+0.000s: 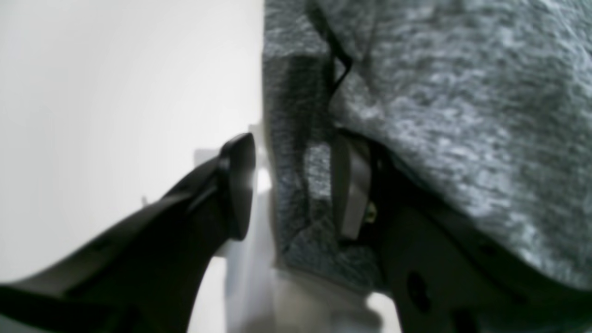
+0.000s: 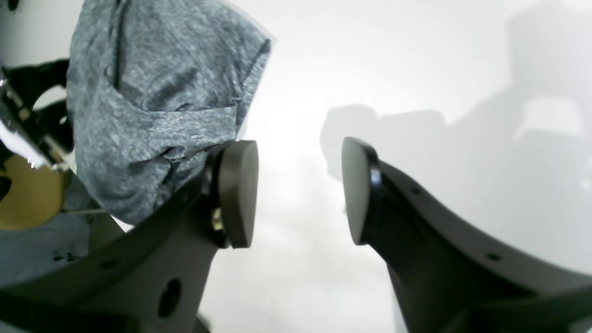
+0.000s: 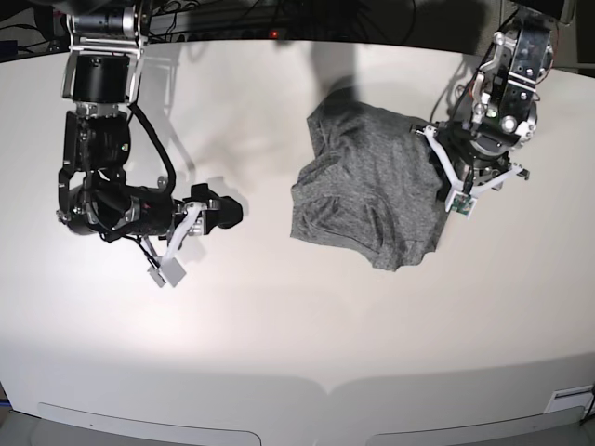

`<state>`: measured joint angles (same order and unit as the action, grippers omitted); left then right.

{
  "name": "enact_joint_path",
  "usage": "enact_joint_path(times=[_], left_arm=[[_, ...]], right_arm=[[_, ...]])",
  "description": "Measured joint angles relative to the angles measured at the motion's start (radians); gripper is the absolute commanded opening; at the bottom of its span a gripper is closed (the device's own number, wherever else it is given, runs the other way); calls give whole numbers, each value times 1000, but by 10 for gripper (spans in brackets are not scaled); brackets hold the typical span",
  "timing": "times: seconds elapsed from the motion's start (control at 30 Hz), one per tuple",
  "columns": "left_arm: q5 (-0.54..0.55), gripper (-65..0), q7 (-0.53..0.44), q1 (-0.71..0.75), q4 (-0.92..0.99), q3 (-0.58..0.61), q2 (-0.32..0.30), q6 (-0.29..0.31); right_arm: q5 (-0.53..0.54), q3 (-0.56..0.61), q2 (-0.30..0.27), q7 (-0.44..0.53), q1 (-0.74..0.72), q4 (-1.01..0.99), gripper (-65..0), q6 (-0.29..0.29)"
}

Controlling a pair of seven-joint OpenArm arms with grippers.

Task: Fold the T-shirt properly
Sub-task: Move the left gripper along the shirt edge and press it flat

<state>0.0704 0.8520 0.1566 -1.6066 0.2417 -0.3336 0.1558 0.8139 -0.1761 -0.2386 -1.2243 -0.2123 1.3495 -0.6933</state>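
Jaws both parted, gripping nothing; T-shirt (image 3: 372, 190) bunched on table (image 3: 279, 325), long axis unclear.

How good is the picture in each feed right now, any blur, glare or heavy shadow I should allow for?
Left wrist view: soft and blurred, the heather-grey knit T-shirt smeared, the white table washed out. Right wrist view: sharper on the right gripper, with bright glare at centre and grey arm shadows to the right. Base view: crisp, a bright patch on the table's near side, shadows beside both arms.
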Motion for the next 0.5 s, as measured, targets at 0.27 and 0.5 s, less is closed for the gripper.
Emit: enact_joint_path(times=[0.27, 0.5], left_arm=[[77, -379, 130, 92, -169, 10, 4, 28], [-82, -379, 94, 83, -198, 16, 10, 47]], right_arm=[[8, 0, 0, 0, 0, 0, -360, 0], [8, 0, 0, -1, 0, 0, -360, 0]])
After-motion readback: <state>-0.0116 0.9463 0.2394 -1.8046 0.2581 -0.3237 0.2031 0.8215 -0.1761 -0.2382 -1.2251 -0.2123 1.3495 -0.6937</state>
